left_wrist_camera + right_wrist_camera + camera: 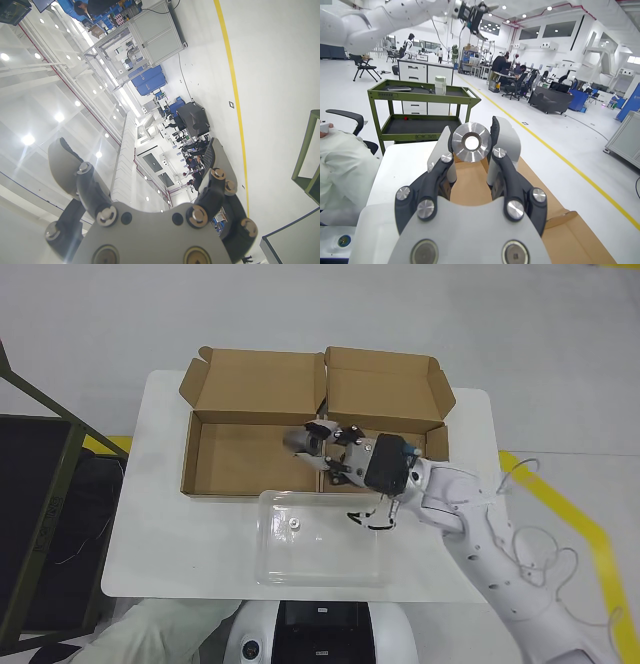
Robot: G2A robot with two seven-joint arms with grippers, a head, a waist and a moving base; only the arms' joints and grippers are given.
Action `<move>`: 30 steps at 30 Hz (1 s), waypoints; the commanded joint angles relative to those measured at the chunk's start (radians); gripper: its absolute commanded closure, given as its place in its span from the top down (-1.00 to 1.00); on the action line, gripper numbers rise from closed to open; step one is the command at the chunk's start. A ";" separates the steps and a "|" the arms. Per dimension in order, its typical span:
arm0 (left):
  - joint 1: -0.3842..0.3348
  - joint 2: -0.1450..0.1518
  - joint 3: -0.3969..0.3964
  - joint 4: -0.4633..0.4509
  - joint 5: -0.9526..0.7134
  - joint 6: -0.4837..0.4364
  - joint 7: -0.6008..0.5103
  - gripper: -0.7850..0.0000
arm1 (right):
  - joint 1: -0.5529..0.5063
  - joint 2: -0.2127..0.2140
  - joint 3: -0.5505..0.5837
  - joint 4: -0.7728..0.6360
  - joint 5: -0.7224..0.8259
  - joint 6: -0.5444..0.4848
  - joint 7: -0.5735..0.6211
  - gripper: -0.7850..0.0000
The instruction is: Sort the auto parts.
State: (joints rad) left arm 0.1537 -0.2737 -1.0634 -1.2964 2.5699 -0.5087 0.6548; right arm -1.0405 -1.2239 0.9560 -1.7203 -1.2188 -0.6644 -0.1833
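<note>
Nearest you on the tabletop [160,514] sits one clear tray [268,564]. You can count a single small part [296,522] lying in it, toward its left end.

Just beyond the tray's far rim, your right pincer [471,128] is closed on one metal ring [471,143], with a finger pressed against each side of its rim. The ring stands on edge, its bore pointing back along the pincer toward the wrist, roughly level rather than upright.

This is the relation to watch: the ring hangs above cardboard, not above the tray. In the top view it is over the right-hand end of the left box [230,459], just beside the wall that box shares with the right box [385,394]. That makes two boxes, side by side with their flaps folded back, and the held ring is close to the line between them.

I'd judge that the release depends on which side of that wall you mean the ring for. A small drift rightward would put it in the other box. Much of the right box's floor is hidden under the arm, so I cannot tell what it holds.

Farthest from the work, your left pincer [136,150] is raised high, its fingers spread wide with nothing between them. The right arm is clearly the nearer one.
</note>
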 commanded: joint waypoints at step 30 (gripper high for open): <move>0.000 0.000 0.000 0.000 0.000 0.000 0.000 1.00 | 0.435 -0.278 -0.450 0.712 0.192 0.151 0.309 -1.00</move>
State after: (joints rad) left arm 0.1537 -0.2737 -1.0634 -1.2964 2.5699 -0.5087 0.6548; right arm -0.6164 -1.4892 0.5179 -1.0352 -1.0315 -0.5163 0.1218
